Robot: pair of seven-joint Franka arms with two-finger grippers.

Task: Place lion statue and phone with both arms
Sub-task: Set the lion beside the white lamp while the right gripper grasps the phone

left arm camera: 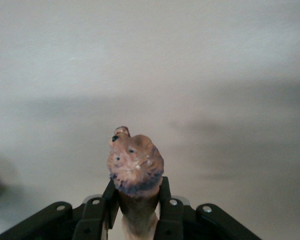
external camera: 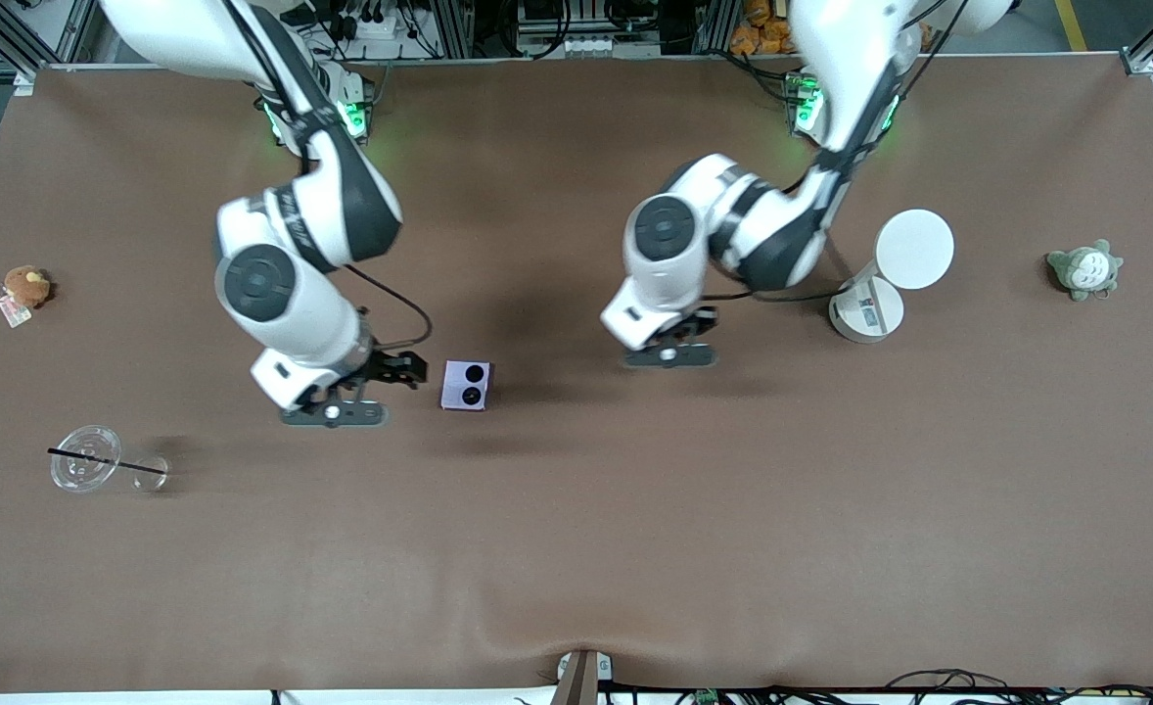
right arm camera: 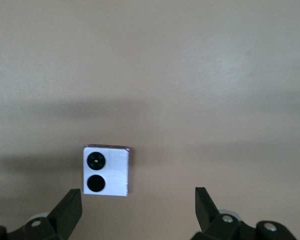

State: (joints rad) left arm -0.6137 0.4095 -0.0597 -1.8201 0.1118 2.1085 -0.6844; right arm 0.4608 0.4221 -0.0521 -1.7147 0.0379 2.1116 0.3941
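Observation:
In the left wrist view the lion statue (left arm camera: 135, 162), a small orange-brown figurine with a darker mane band, stands upright between the fingers of my left gripper (left arm camera: 136, 188), which is shut on it. From the front, that left gripper (external camera: 671, 345) hangs over the middle of the table and hides the statue. The phone (external camera: 467, 384), a pale-lilac folded square with two black circles, lies flat on the table. My right gripper (external camera: 395, 372) is open just beside it. In the right wrist view the phone (right arm camera: 106, 171) lies ahead of the open right gripper (right arm camera: 136, 199), off toward one finger, not between them.
A white round-topped stand (external camera: 880, 284) rises near the left arm. A grey-green plush (external camera: 1085, 269) lies at that end of the table, a brown plush (external camera: 26, 287) at the right arm's end. A clear cup with a black straw (external camera: 87, 458) lies nearer the front camera.

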